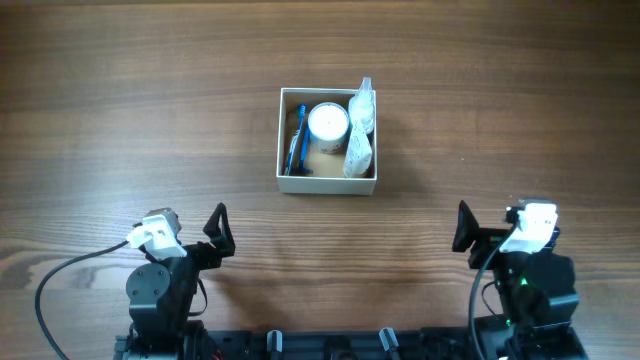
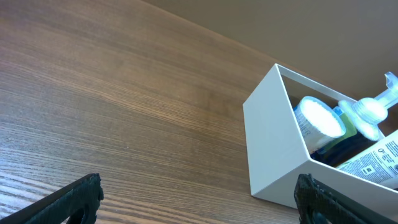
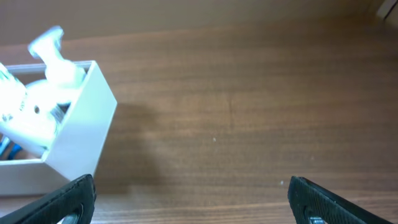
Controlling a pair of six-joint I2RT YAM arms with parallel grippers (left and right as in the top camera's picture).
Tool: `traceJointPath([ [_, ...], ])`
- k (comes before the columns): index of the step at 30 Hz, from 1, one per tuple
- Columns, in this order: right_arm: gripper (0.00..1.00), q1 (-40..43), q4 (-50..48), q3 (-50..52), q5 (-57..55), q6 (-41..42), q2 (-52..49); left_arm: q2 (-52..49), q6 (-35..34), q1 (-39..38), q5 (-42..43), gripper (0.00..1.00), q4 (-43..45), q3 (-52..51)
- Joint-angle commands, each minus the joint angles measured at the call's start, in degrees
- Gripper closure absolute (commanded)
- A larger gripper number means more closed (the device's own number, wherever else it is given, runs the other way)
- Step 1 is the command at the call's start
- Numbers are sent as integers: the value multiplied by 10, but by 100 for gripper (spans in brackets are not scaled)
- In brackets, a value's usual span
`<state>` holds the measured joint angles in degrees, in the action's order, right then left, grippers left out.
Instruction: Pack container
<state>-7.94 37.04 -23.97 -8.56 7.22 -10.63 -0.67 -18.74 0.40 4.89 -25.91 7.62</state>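
Observation:
The container (image 1: 283, 140), a square white box with a tan inside, sits at the table's middle. In it lie a blue toothbrush (image 1: 296, 140), a round white-lidded jar (image 1: 328, 122) and a white pump bottle (image 1: 360, 135). The container shows at the right in the left wrist view (image 2: 270, 140) and at the left in the right wrist view (image 3: 81, 134). My left gripper (image 1: 220, 232) is open and empty near the front left, its fingers wide apart (image 2: 199, 202). My right gripper (image 1: 464, 228) is open and empty near the front right (image 3: 193, 199).
Bare wooden tabletop (image 1: 480, 110) surrounds the box. A black cable (image 1: 60, 275) loops at the left arm's base.

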Motion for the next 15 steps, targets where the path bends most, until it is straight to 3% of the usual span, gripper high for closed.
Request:
traceJointPath([
  [1, 0, -1, -40, 55, 12, 7, 40, 4, 3, 3, 9, 0, 2, -1],
  [8, 0, -1, -172, 168, 11, 7, 63, 4, 3, 3, 9, 0, 2, -1],
  [15, 0, -1, -174, 169, 11, 6, 63, 4, 3, 3, 9, 0, 2, -1],
])
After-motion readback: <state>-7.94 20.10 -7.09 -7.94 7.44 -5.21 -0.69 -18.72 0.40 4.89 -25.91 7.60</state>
